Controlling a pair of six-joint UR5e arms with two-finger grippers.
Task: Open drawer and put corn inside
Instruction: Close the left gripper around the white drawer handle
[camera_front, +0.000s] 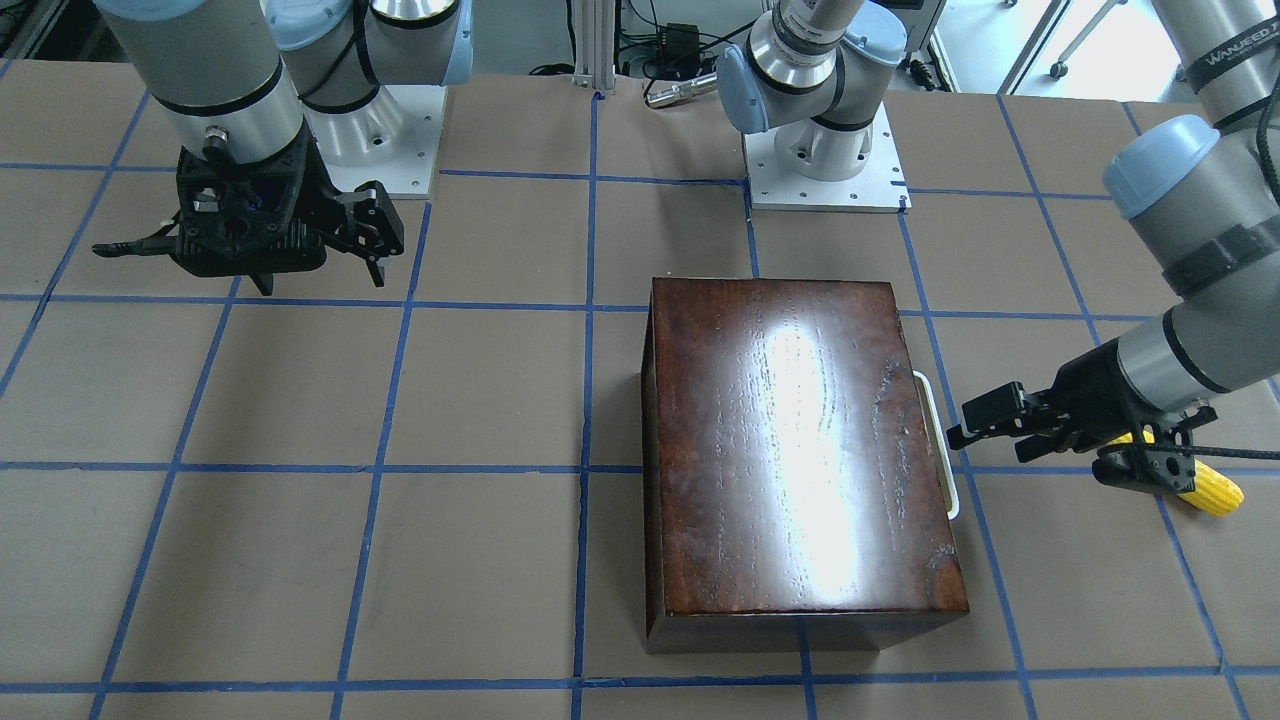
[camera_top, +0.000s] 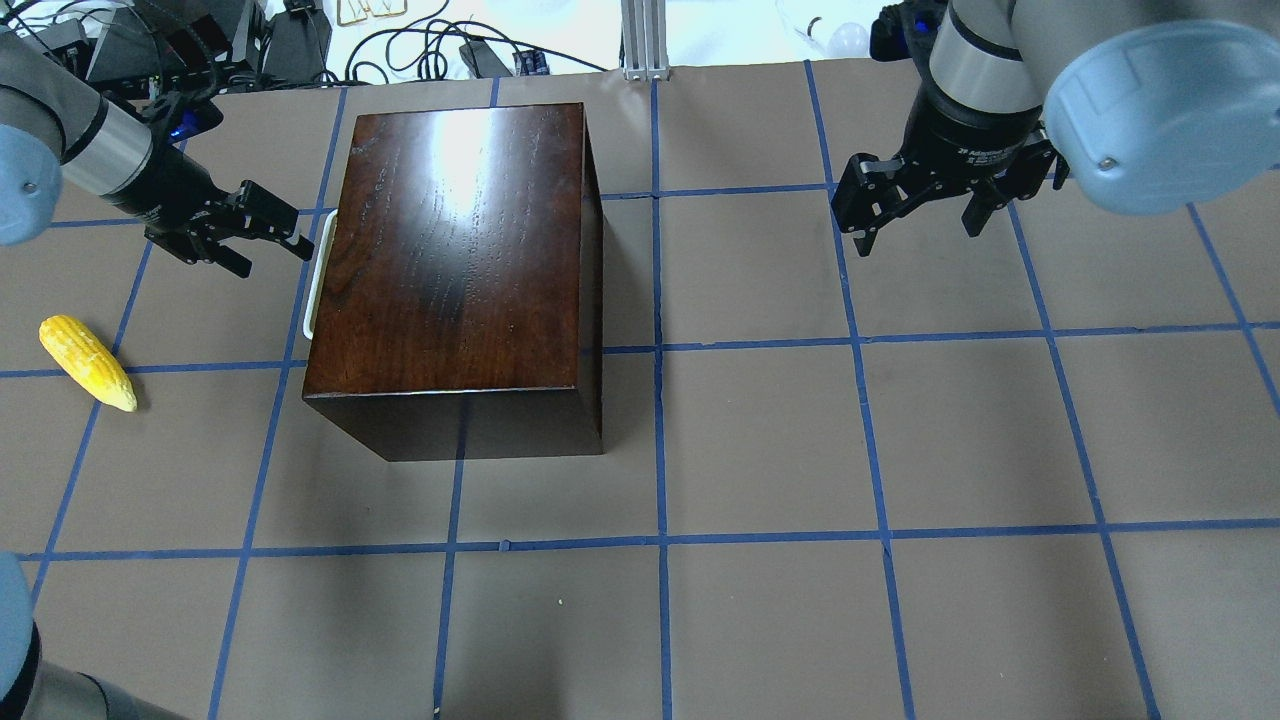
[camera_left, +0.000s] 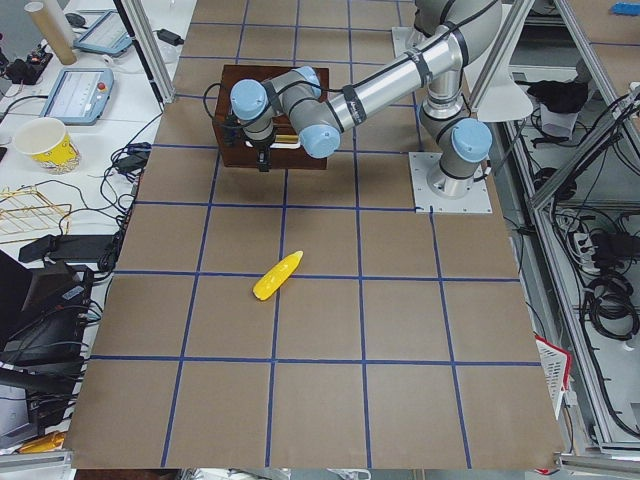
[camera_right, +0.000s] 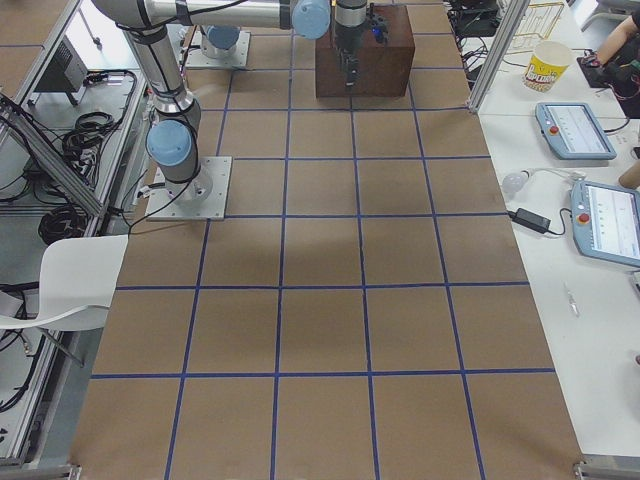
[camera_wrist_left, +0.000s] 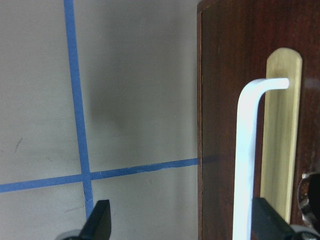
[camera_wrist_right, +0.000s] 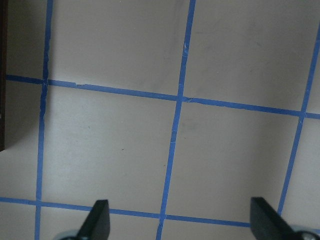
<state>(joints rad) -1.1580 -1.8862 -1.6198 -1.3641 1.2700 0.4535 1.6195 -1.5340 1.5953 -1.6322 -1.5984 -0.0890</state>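
Observation:
The glossy dark-brown box (camera_top: 460, 250) stands on the table with its drawer shut. Only the dark front panel (camera_wrist_left: 225, 100) and white loop handle (camera_top: 312, 272) show. The handle also shows in the front view (camera_front: 940, 445). My left gripper (camera_top: 272, 235) is open, level with the handle and just short of it. In the left wrist view the handle (camera_wrist_left: 248, 150) lies between its fingertips (camera_wrist_left: 98, 222), close to the right one. The yellow corn (camera_top: 88, 362) lies on the table behind that gripper, apart from it. My right gripper (camera_top: 915, 225) is open and empty above the table, right of the box.
The arm bases (camera_front: 825, 150) stand on white plates at the table's robot side. Blue tape lines grid the brown table cover (camera_top: 760, 430). A side table with tablets (camera_right: 575, 130) and a paper cup (camera_right: 548, 68) runs along the far edge.

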